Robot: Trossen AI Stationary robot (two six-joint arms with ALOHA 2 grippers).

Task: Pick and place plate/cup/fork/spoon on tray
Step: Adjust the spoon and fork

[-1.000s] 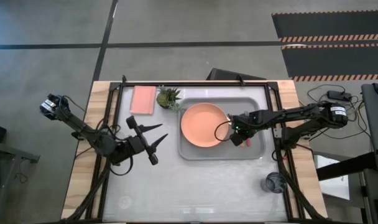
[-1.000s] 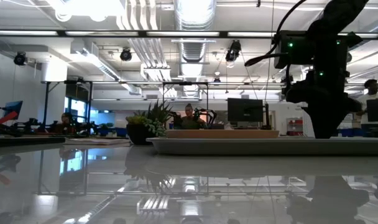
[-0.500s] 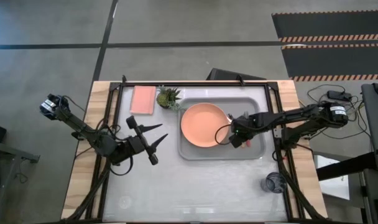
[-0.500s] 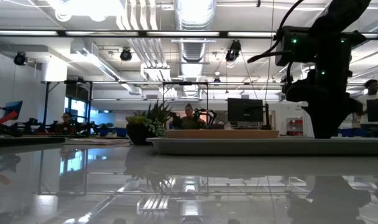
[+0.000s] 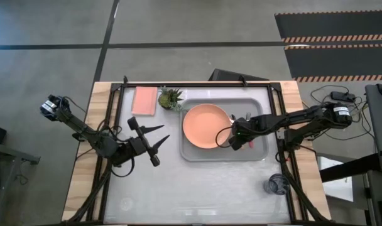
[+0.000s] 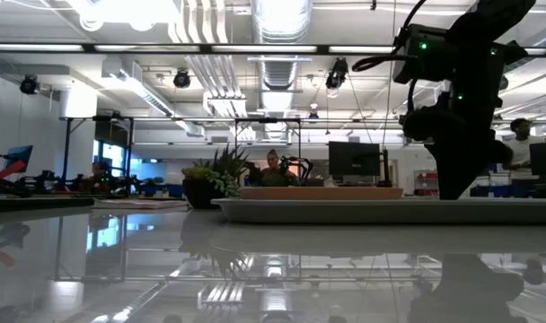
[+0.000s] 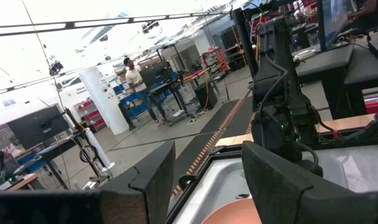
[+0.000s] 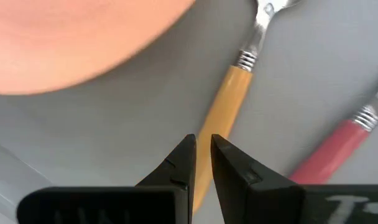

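— Tray [image 5: 257, 105] first: where do we see it?

— We see it right of centre on the bench [image 5: 197, 182] in the high view, with the plate [image 5: 207, 125] lying in its left half.

— And the spoon [image 8: 225, 121]?

— In the right wrist view its orange handle lies on the tray floor, running from centre toward the upper right, beside the plate's edge. The fork [image 8: 338, 149] lies next to it at the right of that frame, its red handle roughly parallel.

— What about the right pincer [image 8: 201, 163]?

— We see it down over the spoon handle, its fingers nearly closed with only a narrow gap and nothing held between them. From above, the right pincer [image 5: 235, 135] sits at the plate's right edge, inside the tray.

— The left one?

— The left pincer [image 5: 154, 139] waits left of the tray, fingers spread open, empty.

— The cup [image 5: 278, 184]?

— It stands at the lower right of the high view, off the tray, near the bench's edge.
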